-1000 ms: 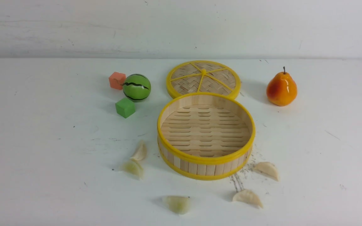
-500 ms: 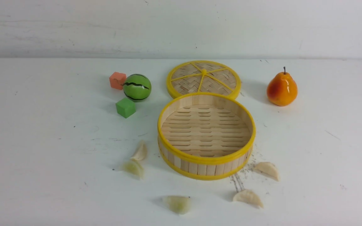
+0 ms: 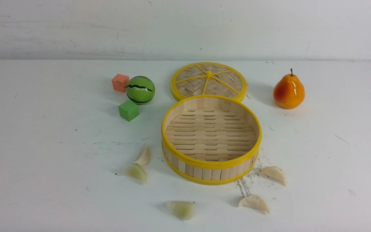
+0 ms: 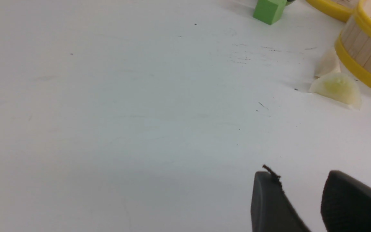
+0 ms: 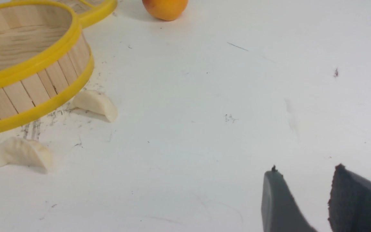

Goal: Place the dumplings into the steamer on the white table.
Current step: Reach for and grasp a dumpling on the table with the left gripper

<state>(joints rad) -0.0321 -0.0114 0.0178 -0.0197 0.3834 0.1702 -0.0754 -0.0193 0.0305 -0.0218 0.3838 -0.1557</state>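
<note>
Front view: steamer [image 3: 211, 172] sits open on the white bench [image 3: 60, 193], its slatted floor bare; woven lid [image 3: 188, 74] flat just behind it. All five dumplings lie outside. Two are on the left side, a cream one [image 3: 143, 156] with a green-tinted one [image 3: 136, 173] close against it; another tinted one [image 3: 181, 210] lies alone in front, and two cream ones are to the right, one [image 3: 274, 175] near the wall, one [image 3: 254, 203] nearer the robot. No arm in this view; the job looks to be at its very start, the step in hand being a first approach. Best order, I judge: outer pieces first, each arm on its own side, jaws squared across the thin width of the crescent, a gentle squeeze, then a lift well above the yellow rim before letting go low over the slats. Left wrist view: left gripper [image 4: 301, 190] has its fingers spread, nothing between them, well apart from the dumplings. The tinted dumpling shows a pale, half-translucent skin with a greener middle, and seems to touch or overlap its cream neighbour; coming down beside the pair carelessly could nudge the other. Right wrist view: right gripper [image 5: 311, 193] likewise parted and holding nothing. The two cream dumplings are matt, curved, pleated along the edge; the one by the steamer leaves little room for a finger on its wall side, so the freer one seems the easier first pick.
</note>
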